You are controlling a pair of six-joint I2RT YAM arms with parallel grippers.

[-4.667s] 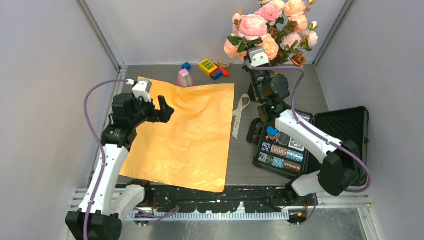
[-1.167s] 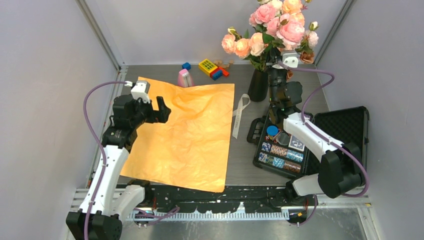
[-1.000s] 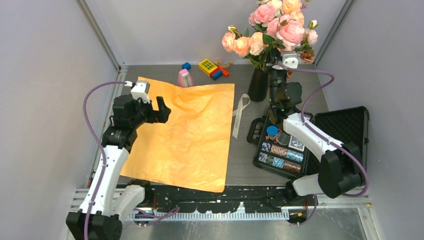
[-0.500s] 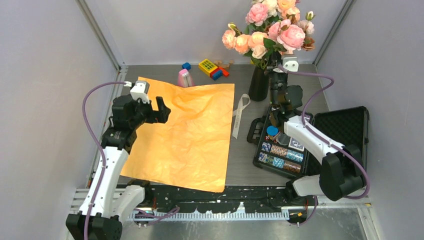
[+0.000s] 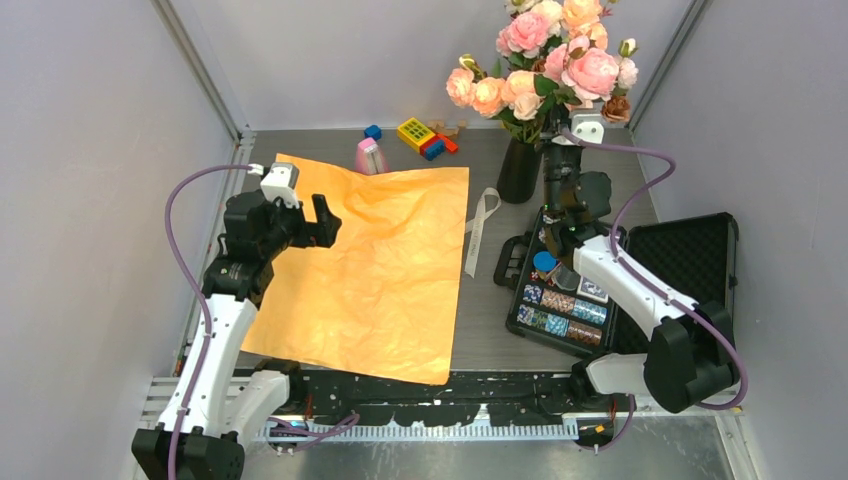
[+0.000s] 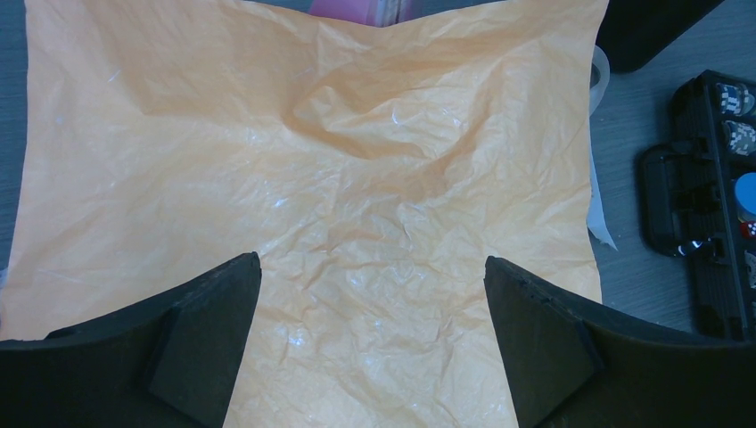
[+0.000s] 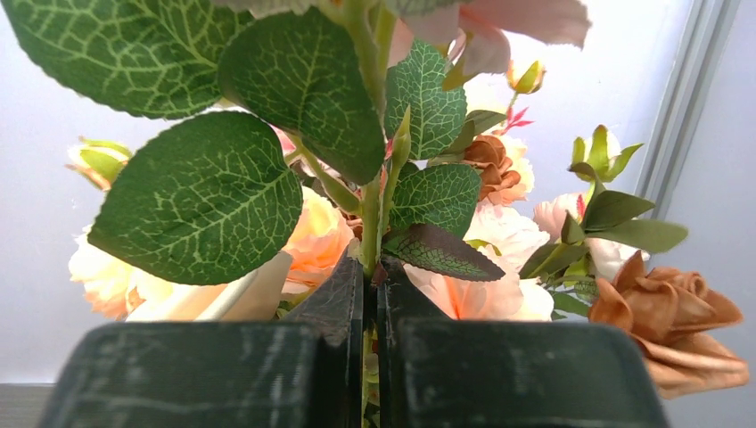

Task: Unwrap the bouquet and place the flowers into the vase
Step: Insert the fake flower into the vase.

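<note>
A crinkled orange paper sheet [image 5: 370, 270] lies spread flat across the left half of the grey table [image 5: 500, 345]; an open black carrying case [image 5: 690, 250] sits at the right, poker chips in its tray; the flowers [image 5: 545, 60], pink and peach roses with green leaves, stand upright at the back right, their stems pinched between the pressed-together fingers of the right gripper [image 7: 370, 276]; the glossy black vase [image 5: 518, 172] stands directly beneath the blooms, just left of that gripper, though whether the stems reach its neck cannot be told; the left gripper [image 6: 371, 263] hovers over the paper, fingers spread wide, holding nothing; a cream ribbon [image 5: 481, 225] lies loose between paper and case; a pink metronome [image 5: 370, 155] and coloured toy blocks [image 5: 425, 137] sit by the rear wall.
</note>
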